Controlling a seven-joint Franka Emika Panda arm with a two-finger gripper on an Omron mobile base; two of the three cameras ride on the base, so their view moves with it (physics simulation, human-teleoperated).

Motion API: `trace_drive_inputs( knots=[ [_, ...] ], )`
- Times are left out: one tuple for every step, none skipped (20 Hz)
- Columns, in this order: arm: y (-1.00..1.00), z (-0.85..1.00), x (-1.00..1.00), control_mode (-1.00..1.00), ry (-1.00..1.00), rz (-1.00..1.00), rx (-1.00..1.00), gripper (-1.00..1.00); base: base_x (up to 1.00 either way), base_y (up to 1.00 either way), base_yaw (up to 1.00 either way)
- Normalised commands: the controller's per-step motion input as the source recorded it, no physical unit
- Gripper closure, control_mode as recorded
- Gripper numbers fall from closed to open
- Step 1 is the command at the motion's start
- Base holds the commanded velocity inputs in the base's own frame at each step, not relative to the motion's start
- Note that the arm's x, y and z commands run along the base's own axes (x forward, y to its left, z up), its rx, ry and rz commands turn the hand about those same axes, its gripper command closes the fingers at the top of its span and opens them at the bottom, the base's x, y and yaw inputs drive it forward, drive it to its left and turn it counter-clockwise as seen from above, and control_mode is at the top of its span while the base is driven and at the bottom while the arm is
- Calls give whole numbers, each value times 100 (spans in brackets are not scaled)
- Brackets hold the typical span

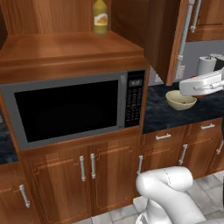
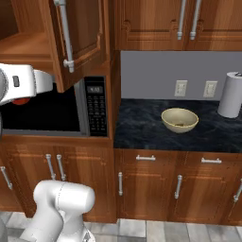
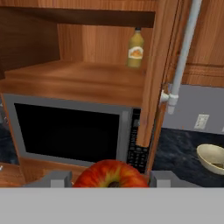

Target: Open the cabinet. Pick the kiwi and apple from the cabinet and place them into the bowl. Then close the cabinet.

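Note:
In the hand view my gripper (image 3: 110,179) is shut on the glossy red apple (image 3: 110,174), with one finger on each side of it. The apple shows as a red sliver under the hand in the left base view (image 1: 200,89) and the right base view (image 2: 20,100). The cabinet (image 1: 65,48) stands open, its door (image 2: 80,33) swung out over the counter. The cream bowl (image 2: 179,113) sits on the dark counter, to the right of the door and well away from my hand (image 1: 197,83). A small dull shape lies in the bowl; I cannot tell whether it is the kiwi.
A tall yellow bottle (image 1: 100,17) stands at the back of the open cabinet shelf. Below the shelf is a microwave (image 1: 70,109). A paper towel roll (image 2: 231,94) stands at the counter's far right. The open door's bar handle (image 3: 183,52) hangs close to my hand.

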Motion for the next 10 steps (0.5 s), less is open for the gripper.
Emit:
trace_drive_inputs(
  knots=[
    [0, 0, 0, 100, 0, 0, 0, 100, 0, -56, 0],
    [0, 0, 0, 100, 0, 0, 0, 100, 0, -54, -1],
    [0, 0, 0, 100, 0, 0, 0, 100, 0, -56, -3],
    [0, 0, 0, 100, 0, 0, 0, 100, 0, -57, -4],
    [0, 0, 0, 100, 0, 0, 0, 100, 0, -58, -4],
    [0, 0, 0, 100, 0, 0, 0, 100, 0, -56, -4],
    [0, 0, 0, 100, 0, 0, 0, 100, 0, -56, -4],
    [0, 0, 0, 100, 0, 0, 0, 100, 0, -56, -4],
    [0, 0, 0, 100, 0, 0, 0, 100, 0, -56, -4],
    [0, 0, 0, 100, 0, 0, 0, 100, 16, -61, -7]
  ],
)
